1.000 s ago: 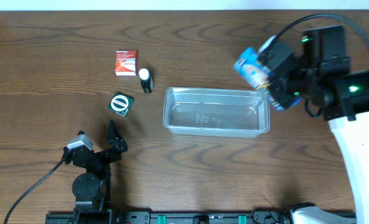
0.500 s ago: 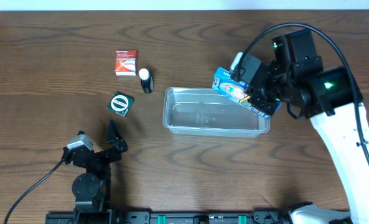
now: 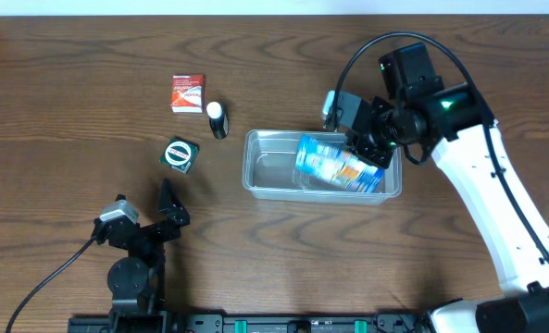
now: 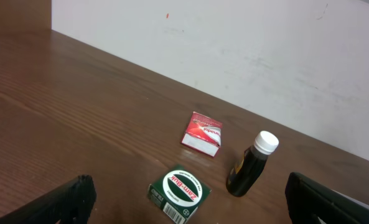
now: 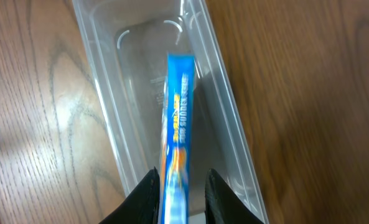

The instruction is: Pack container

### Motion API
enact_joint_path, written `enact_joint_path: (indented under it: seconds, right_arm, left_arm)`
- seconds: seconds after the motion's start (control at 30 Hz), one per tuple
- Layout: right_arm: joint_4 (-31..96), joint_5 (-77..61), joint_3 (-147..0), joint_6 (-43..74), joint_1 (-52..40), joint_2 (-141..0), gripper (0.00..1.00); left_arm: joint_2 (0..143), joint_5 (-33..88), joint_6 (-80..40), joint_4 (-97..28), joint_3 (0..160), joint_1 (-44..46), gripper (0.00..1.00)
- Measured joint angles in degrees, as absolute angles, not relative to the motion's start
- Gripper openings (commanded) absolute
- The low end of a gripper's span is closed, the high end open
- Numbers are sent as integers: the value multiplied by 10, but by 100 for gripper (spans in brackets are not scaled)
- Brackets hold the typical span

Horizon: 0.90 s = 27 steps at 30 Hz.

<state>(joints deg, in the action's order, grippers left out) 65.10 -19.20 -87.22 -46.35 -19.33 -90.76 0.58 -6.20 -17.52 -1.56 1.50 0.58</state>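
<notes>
Worktop (image 3: 70, 74): dark wood grain, with a white wall along the far edge. Container (image 3: 251, 162) sat right of centre, long sides parallel to the near edge and well apart from every edge. There was open wood in front of it and to its left.

Small items were grouped left of the container, toward the far edge:
- Dark bottle (image 3: 218, 120), white cap, lay just off the container's far-left corner, not touching it.
- Red box (image 3: 188, 93) sat just beside the bottle, on the far-left side.
- Green box (image 3: 179, 154), round white label, was nearer the near edge, apart from both.

Right gripper (image 3: 365, 141) hung over the container's far-right corner, fingers (image 5: 148, 193) pointing down into it. Blue packet (image 3: 334, 165) was inside the container's right half, on edge and leaning, its upper end between the fingers. In the wrist view one finger touched the packet and the other showed a thin gap. Couldn't tell whether it was clamped.

Left gripper (image 3: 144, 202) was near the near-left edge, well apart from the container, jaws spread wide with nothing held.

Container was clear plastic, shallow, with rounded corners and a rolled rim. Packet was flat, glossy and printed.
</notes>
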Motion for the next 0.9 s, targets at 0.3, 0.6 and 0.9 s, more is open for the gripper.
enact_joint_path:
  seconds: [0.3, 0.6, 0.9]
  right_arm:
    - [633, -199, -871, -504, -193, -964, 25]
    - [632, -208, -869, -506, -193, -974, 27]
    - [647, -226, -866, -478, -193, -974, 34]
  left_arm:
    - [6, -62, -175, -16, 15, 6, 98]
    - [6, -62, -175, -16, 15, 6, 98]
    - [6, -62, -175, -16, 15, 6, 98]
